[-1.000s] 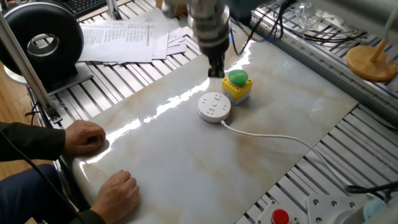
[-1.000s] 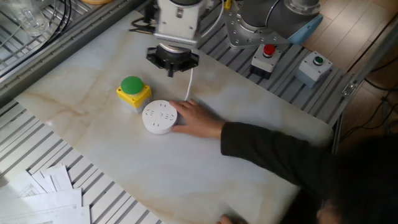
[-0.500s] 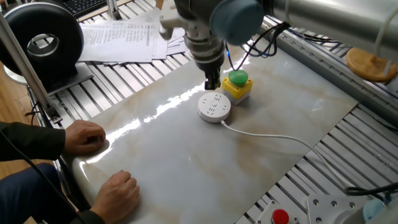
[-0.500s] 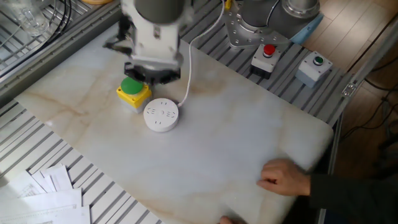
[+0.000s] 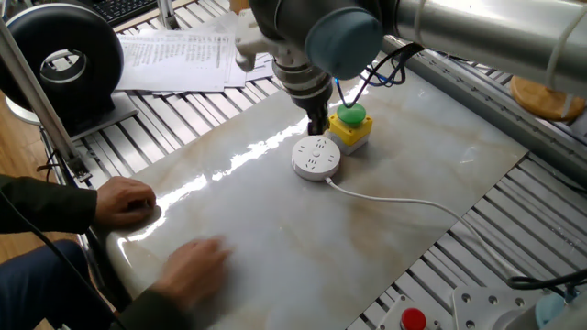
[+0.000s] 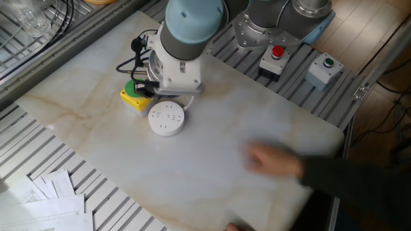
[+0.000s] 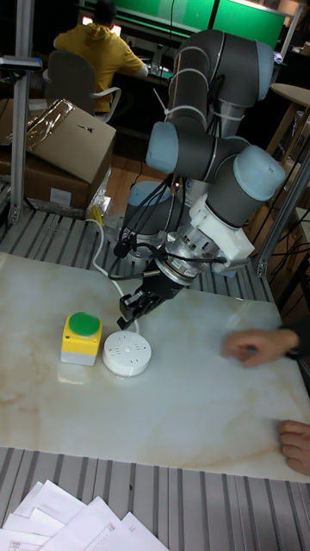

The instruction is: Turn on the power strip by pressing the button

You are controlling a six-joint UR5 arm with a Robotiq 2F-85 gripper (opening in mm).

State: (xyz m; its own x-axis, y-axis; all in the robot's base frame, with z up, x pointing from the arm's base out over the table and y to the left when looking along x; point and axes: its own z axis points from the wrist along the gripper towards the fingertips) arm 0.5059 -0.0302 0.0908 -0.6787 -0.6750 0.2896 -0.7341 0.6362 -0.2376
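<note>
Power strip [image 5: 316, 159] just beside button box [image 5: 350, 126]

Round white power strip [image 6: 166, 120] flat on marble tabletop [image 6: 257, 122], dark plug holes up. Yellow box with green dome [image 6: 136, 96] just beside, partly hidden behind robot arm [image 6: 183, 45]. Blurred human hand [image 6: 273, 160] over the slab, well apart. Red button box [image 6: 274, 56] beyond the edge.
</note>
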